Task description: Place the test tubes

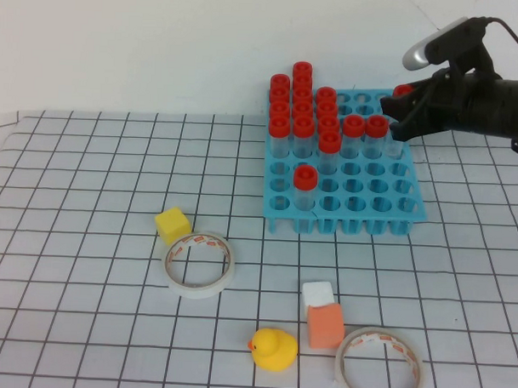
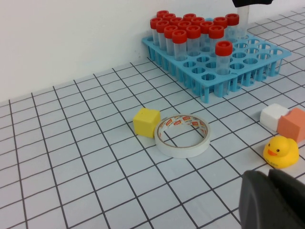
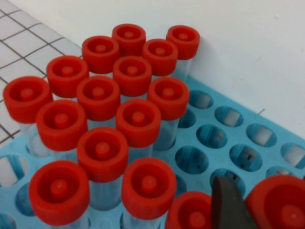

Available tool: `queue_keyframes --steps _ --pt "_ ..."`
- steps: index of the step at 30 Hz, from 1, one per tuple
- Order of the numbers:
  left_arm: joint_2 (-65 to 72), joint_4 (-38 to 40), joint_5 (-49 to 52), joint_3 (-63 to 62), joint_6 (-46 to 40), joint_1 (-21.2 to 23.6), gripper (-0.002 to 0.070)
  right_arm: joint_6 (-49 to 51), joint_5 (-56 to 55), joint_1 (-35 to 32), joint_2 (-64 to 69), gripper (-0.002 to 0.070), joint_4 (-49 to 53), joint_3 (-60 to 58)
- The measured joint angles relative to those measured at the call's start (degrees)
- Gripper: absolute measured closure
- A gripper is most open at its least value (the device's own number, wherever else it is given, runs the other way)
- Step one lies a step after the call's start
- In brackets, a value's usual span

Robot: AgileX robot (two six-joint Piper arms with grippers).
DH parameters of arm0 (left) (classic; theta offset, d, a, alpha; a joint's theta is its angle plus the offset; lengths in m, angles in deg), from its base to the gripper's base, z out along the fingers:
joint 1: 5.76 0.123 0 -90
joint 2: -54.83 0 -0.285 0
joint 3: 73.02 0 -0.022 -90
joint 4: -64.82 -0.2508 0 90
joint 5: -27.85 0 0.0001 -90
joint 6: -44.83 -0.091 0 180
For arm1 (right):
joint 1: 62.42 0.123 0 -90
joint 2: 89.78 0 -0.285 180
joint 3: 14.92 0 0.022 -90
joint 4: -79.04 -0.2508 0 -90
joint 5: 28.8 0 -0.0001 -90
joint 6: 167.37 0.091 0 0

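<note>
Over the far right corner of the blue rack (image 1: 343, 216), your right pincer (image 1: 401, 107) is part-closed on a red-capped test tube (image 1: 403, 91), held upright, apparently to line it up with an empty hole; which hole is hidden. Your left pincer (image 2: 274, 200) sits closed and empty, low over the tabletop (image 2: 71, 167), parked clear of the work.

A plain white wall (image 1: 162, 46) backs the table (image 1: 70, 238) — white, gridded with black lines.

Bright even light, seemingly from above, faint soft shadows, right wrist view slightly soft
</note>
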Motion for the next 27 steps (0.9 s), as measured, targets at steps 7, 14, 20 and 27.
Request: queue_keyframes --steps 7,14,20,27 --pt "0.00 0.00 0.00 0.00 0.00 0.00 0.0675 -0.66 -1.74 0.04 0.00 0.0400 -0.17 0.00" --pt "0.00 0.00 0.00 0.00 -0.13 0.00 0.0675 3.24 -1.25 0.04 0.00 0.0400 1.90 0.00" --pt "0.00 0.00 0.00 0.00 -0.26 0.00 0.0675 8.98 -0.70 0.04 0.00 0.0400 8.07 0.00" --pt "0.00 0.00 0.00 0.00 -0.26 0.00 0.0676 10.46 -0.36 0.04 0.00 0.0400 9.37 0.00"
